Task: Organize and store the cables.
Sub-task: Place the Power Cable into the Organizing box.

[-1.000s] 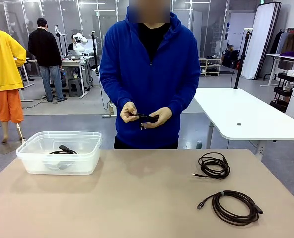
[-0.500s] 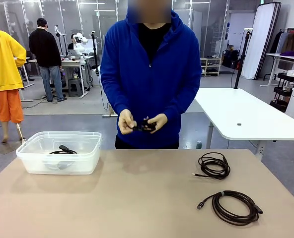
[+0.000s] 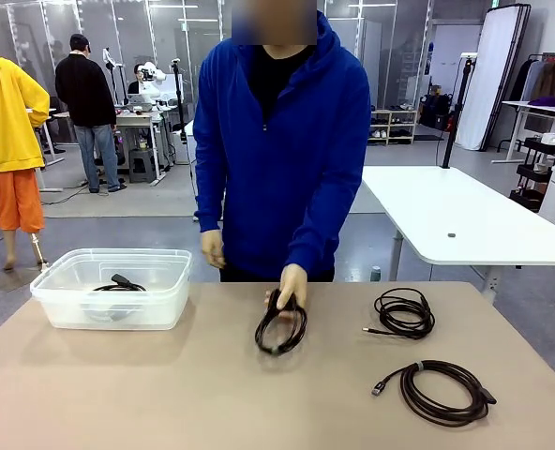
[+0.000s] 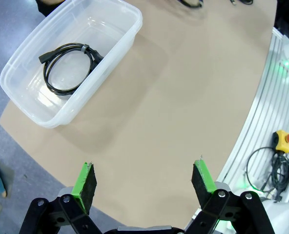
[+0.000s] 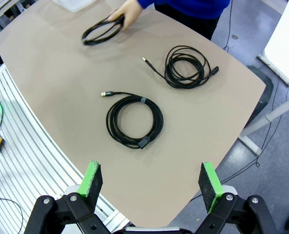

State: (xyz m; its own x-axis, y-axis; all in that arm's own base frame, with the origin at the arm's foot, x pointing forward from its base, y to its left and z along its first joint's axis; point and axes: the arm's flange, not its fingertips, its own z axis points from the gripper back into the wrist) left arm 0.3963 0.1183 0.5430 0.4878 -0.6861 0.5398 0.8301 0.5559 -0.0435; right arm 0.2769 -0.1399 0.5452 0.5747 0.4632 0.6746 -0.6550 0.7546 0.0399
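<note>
- At mid-bench (image 3: pixel 212 394), a coil (image 3: pixel 276 350) has been brought down from chest height by the person's hand (image 3: pixel 292 284). It now hangs tilted just above the top, with its rim pinched.
- Judged: it is being offered for stowing.
- One stored coil (image 4: pixel 47 78) is seen in the tub (image 3: pixel 109 314).
- Two loose coils (image 5: pixel 111 121) (image 5: pixel 170 68) lie far right (well apart from the tub).
- Cords: thin, matte black, wound in round loops.
- Tub: clear plastic, rounded corners.
- The left pincer (image 4: pixel 144 183) and right pincer (image 5: pixel 152 183) are held apart, empty.
</note>
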